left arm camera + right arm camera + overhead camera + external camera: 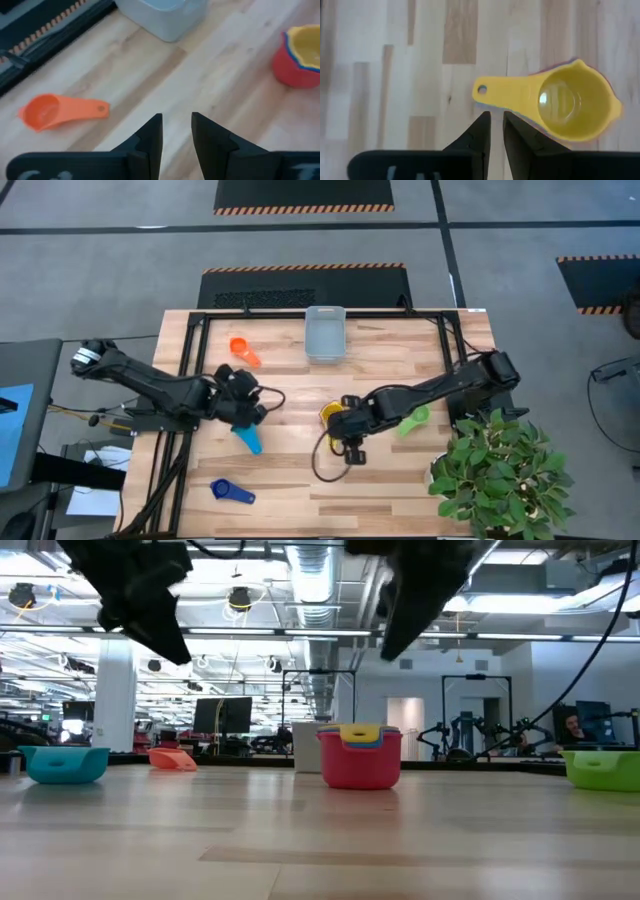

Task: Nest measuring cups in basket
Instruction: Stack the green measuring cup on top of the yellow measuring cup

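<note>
A stack of cups, yellow [570, 105] nested in a darker blue one inside red [360, 768], stands upright on the table's middle [331, 415]. My right gripper [496, 131] hovers above the yellow handle [500, 92], fingers almost together, raised clear [420, 600]. My left gripper [177, 135] hangs above the table left of the stack [250, 395], slightly open and holding nothing. Lying loose are the orange cup [60, 110], the light blue cup [247, 440], a dark blue cup [232, 492] and the green cup [413, 420]. The basket [325, 335] sits at the far edge.
A potted plant [500, 475] crowds the table's near right corner. A black cable [325, 465] loops in the air from my right gripper. Bare wood lies between the stack and the basket and along the near edge.
</note>
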Controlling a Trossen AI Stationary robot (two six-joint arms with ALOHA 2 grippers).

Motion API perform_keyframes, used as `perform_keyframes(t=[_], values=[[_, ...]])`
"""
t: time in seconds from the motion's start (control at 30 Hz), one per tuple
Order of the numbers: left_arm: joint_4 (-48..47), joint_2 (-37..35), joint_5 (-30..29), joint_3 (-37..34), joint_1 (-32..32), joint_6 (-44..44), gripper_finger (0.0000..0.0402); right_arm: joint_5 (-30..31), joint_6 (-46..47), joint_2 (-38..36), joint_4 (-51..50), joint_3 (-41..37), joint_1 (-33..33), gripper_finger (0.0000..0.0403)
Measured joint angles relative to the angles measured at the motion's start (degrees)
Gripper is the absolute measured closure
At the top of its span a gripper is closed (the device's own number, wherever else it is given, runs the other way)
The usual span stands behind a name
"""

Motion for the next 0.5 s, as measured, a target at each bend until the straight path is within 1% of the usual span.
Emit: perform_keyframes(t=[0.03, 0.1, 0.17, 0.23, 0.3, 0.43, 0.5], values=[[0.12, 0.25, 0.35, 0.02, 0.98, 0.93, 0.0308, 0.91, 0.82, -1.3, -0.01, -0.68, 0.08, 0.0325], [0.52, 0.52, 2.84, -0.02, 2.53, 3.67, 0.0308, 2.47, 3.75, -4.17, -1.69, -3.14, 0.08, 0.0325], [3.36, 1.4, 4.58, 0.02, 3.5, 5.62, 0.0308, 5.25, 7.75, -7.29, -4.02, -6.48, -0.35, 0.0325], [5.51, 2.15, 4.7, -0.02, 3.73, 7.67, 0.0308, 7.57, 12.21, -10.37, -7.09, -10.18, -1.06, 0.0325], [10.59, 3.51, 4.5, 0.07, 3.75, 10.34, 0.0308, 8.62, 17.58, -13.66, -9.72, -14.31, -1.92, 0.0325], [20.08, 6.87, 5.06, 0.02, 3.81, 18.42, 0.0308, 8.51, 29.09, -19.58, -15.33, -22.68, -4.1, 0.0325], [24.51, 8.51, 6.88, 0.0, 4.3, 23.45, 0.0308, 7.73, 34.31, -22.01, -17.23, -26.49, -5.39, 0.0325]])
